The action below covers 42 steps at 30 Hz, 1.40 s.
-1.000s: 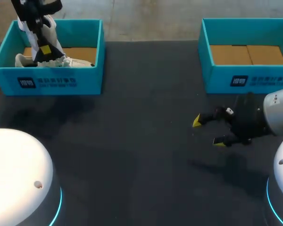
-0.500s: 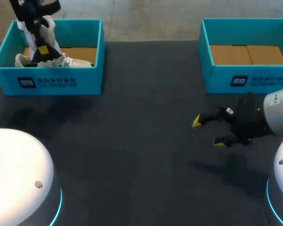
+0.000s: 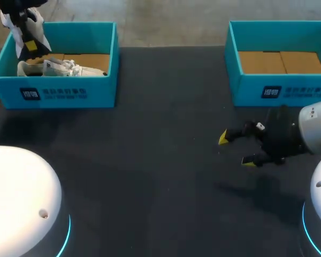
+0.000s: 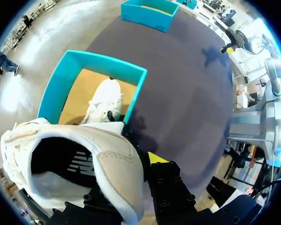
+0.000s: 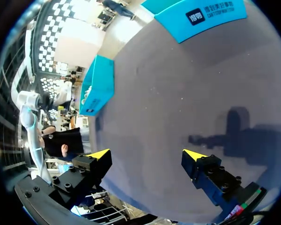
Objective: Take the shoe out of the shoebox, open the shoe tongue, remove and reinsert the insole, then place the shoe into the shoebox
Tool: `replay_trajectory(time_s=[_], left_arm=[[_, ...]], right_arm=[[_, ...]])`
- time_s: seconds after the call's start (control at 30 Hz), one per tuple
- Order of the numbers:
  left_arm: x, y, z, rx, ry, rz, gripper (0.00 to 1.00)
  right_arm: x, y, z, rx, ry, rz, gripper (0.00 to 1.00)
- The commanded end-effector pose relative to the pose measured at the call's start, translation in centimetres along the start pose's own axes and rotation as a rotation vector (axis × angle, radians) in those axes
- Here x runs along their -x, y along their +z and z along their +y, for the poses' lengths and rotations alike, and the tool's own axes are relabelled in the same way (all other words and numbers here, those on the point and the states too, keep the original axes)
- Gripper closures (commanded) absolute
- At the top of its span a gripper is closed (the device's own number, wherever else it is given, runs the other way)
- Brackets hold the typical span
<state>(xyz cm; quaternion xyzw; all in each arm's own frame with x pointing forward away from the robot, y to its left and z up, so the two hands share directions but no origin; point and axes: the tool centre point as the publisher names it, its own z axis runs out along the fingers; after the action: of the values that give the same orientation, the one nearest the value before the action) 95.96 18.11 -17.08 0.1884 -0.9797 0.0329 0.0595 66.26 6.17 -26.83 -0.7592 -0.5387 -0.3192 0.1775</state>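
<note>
My left gripper is shut on a white shoe, holding it in the air above the back left corner of the left teal shoebox. A second white shoe lies inside that box. In the left wrist view the held shoe has its dark opening toward the camera, its heel wall is pinched in my gripper, and the box with the other shoe lies below. My right gripper hangs open and empty over the dark table, in front of the right box.
A second teal shoebox with a bare cardboard floor stands at the back right. In the right wrist view my open gripper faces dark tabletop, with both boxes beyond it.
My left gripper has carried the shoe toward the back left, away from the box. The right arm has kept still.
</note>
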Motion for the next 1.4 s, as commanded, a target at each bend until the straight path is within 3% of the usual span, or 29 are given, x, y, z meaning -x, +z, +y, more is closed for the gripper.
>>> replay_trajectory(time_s=[0.03, 0.27, 0.53, 0.77, 0.83, 1.03, 1.17, 1.4], left_arm=[[2.8, 0.1, -1.0, 0.037, -0.005, 0.055, 1.0], [7.1, 0.1, -0.5, 0.032, -0.015, 0.035, 1.0], [8.4, -0.3, 0.3, 0.019, 0.024, 0.028, 1.0], [9.4, 0.1, 1.0, 0.089, 0.252, 0.021, 1.0], [9.7, -0.1, 1.6, 0.164, 0.475, 0.035, 1.0], [9.9, -0.9, 2.8, 0.246, 0.69, 0.03, 1.0], [10.0, -1.1, 3.9, 0.333, 0.967, 0.09, 1.0], [10.4, -2.2, 5.4, 0.327, 1.186, 0.085, 1.0]], right_arm=[[-0.1, 0.0, -0.2, 0.003, 0.002, -0.005, 0.0], [-0.1, 0.0, -0.2, 0.003, 0.002, -0.005, 0.0], [-0.1, 0.0, -0.2, 0.003, 0.002, -0.005, 0.0], [-0.1, 0.0, -0.2, 0.003, 0.002, -0.005, 0.0], [-0.1, 0.0, -0.2, 0.003, 0.002, -0.005, 0.0], [-0.1, 0.0, -0.2, 0.003, 0.002, -0.005, 0.0], [-0.1, 0.0, -0.2, 0.003, 0.002, -0.005, 0.0], [-0.1, 0.0, -0.2, 0.003, 0.002, -0.005, 0.0]])
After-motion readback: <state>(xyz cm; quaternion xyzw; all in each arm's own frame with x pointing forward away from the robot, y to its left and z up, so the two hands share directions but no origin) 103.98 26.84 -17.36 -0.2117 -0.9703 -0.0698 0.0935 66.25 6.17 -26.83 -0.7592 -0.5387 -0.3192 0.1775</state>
